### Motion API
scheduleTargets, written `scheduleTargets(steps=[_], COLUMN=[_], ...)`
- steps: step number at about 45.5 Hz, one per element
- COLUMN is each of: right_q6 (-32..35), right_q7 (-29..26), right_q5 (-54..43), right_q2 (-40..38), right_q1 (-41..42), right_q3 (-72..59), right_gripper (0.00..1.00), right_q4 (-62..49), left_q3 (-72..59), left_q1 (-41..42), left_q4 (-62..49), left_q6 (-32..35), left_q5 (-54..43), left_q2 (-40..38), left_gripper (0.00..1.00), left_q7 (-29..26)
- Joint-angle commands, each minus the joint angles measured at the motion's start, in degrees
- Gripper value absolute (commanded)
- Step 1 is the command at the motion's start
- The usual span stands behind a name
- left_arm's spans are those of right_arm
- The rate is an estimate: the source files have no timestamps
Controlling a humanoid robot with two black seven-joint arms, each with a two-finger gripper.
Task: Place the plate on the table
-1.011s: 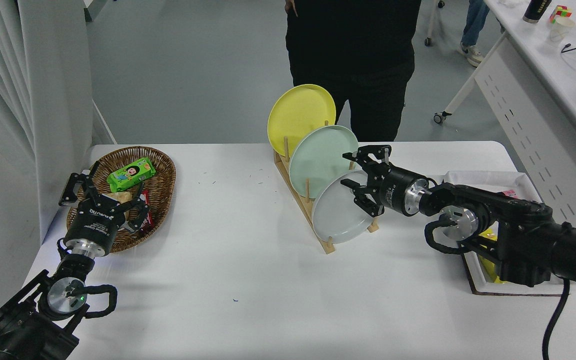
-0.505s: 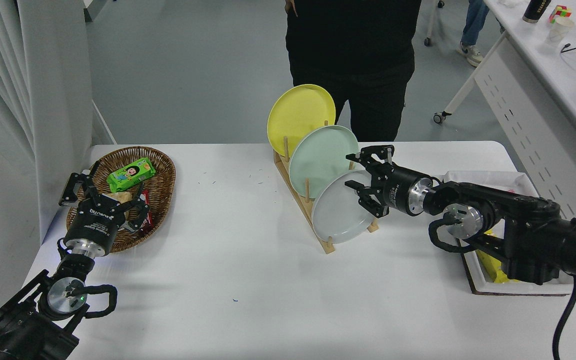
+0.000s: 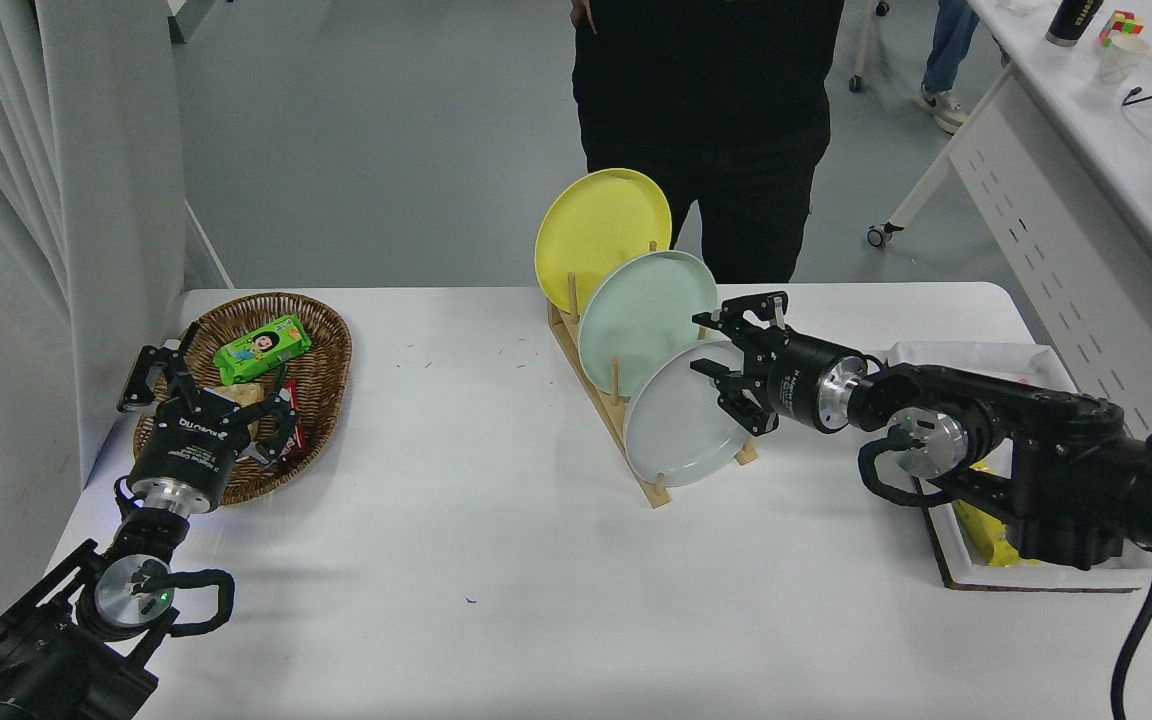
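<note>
Three plates stand on edge in the wooden rack (image 3: pixel 636 440): yellow plate (image 3: pixel 601 228) at the back, mint green plate (image 3: pixel 644 318) in the middle, the light grey plate (image 3: pixel 681 420) in the front slot, nearest the camera. The grey one is not yet on the table (image 3: pixel 496 560).

Right gripper (image 3: pixel 729 365) sits at the grey plate's upper right rim, jaws apart and unclamped — the step in hand looks like the reach-to-grasp. Next move, by my reading: close on the rim, lift the plate clear of the dowels without knocking the mint one, then lay it flat on bare tabletop.

Left gripper (image 3: pixel 198 392) is parked over the wicker basket (image 3: pixel 321 360), fingers spread, holding nothing.

Count — three plates, one rack, one basket, two grippers. One person (image 3: pixel 706 130) stands at the far side.
</note>
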Motion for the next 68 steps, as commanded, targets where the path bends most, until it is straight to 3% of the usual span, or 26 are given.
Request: scheduleTargets(steps=[1,68], right_q6=[0.0,-0.1], right_q7=[0.0,-0.1], right_q5=[0.1,0.6], right_q2=[0.0,-0.1], right_q1=[0.1,0.1], right_q3=[0.0,-0.2], right_gripper=[0.42,0.26], right_q4=[0.0,0.9], left_q3=[0.0,0.0], left_q1=[0.0,0.0], left_q4=[0.0,0.0], left_q6=[0.0,0.0], left_q5=[0.0,0.0], left_q2=[0.0,0.0], left_gripper=[0.98,0.98], left_q7=[0.0,0.0])
